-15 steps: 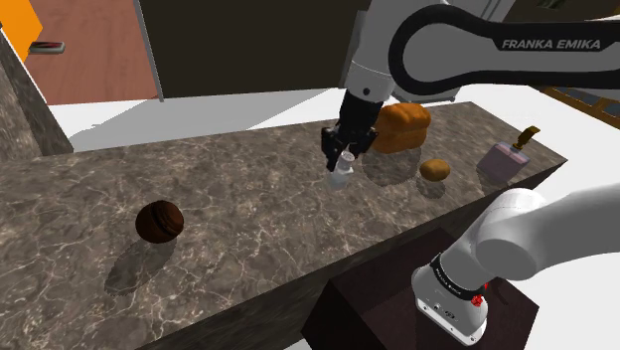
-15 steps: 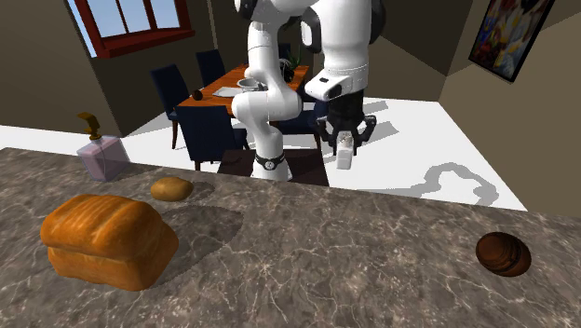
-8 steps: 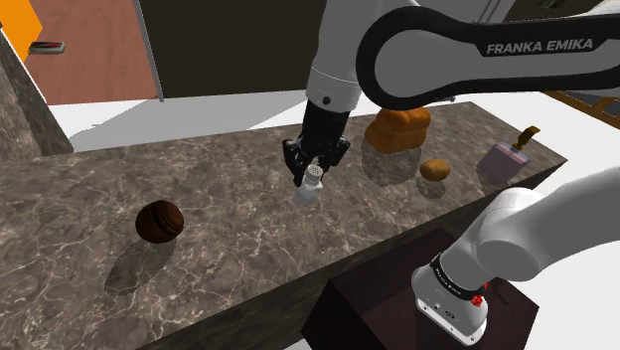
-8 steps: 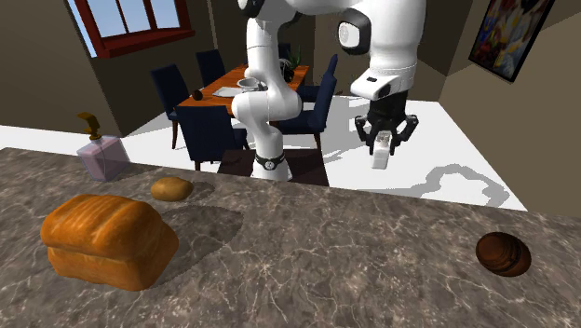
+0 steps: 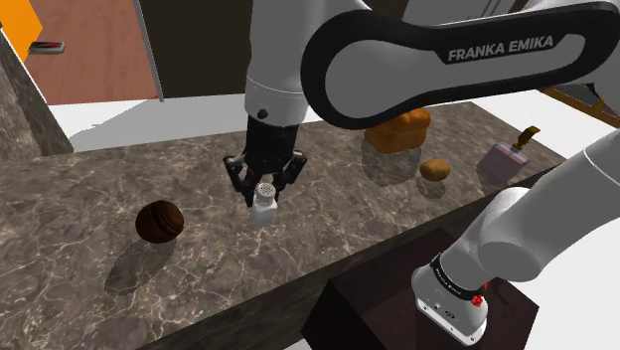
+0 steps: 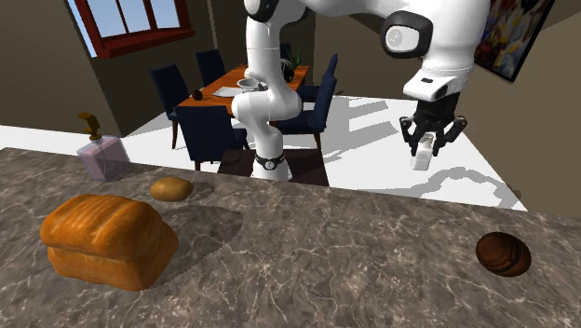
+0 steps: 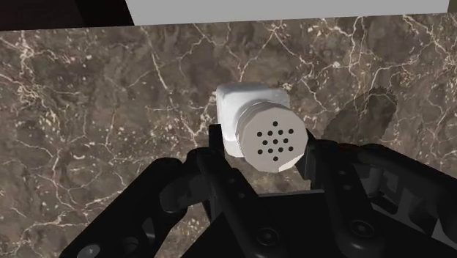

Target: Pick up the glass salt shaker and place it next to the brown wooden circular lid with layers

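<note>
Black gripper (image 5: 264, 179) pinching a pale salt shaker (image 5: 263, 203) in the air above a dark marble counter (image 5: 298, 259).
Its two fingers press the shaker's sides, with the perforated cap facing the hand. Veined marble lies between the shaker and the round brown lid (image 5: 159, 220), which rests well apart toward the shoulder view's left. Farther off on the other side sit a bread loaf (image 5: 397, 127), a small brown roll (image 5: 434, 169) and a lilac pump bottle (image 5: 507, 154) near the counter's end.
</note>
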Robot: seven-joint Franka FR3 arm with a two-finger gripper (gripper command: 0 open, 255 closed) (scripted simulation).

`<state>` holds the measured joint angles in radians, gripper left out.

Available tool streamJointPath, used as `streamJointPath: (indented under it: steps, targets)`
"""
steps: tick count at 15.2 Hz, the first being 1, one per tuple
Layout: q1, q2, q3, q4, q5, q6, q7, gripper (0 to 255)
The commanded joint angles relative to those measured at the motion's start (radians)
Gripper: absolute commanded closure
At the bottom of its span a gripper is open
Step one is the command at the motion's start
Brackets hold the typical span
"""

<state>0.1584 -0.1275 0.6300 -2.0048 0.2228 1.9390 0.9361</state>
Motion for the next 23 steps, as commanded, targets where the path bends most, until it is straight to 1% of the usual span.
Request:
streamJointPath:
  steps: [1,3,5,7,10,23]
  targets:
    - [0.013,0.065,0.034,0.06,-0.041,0.004,0.065,255]
    - [0.032,0.146,0.066,0.133,-0.098,0.004,0.136,255]
    - [0.064,0.231,0.087,0.213,-0.162,-0.004,0.207,255]
    - [0.108,0.32,0.099,0.301,-0.229,-0.019,0.275,255]
    - [0.192,0.449,0.097,0.444,-0.322,-0.057,0.362,255]
    - [0.192,0.48,0.08,0.306,-0.345,0.106,0.365,255]
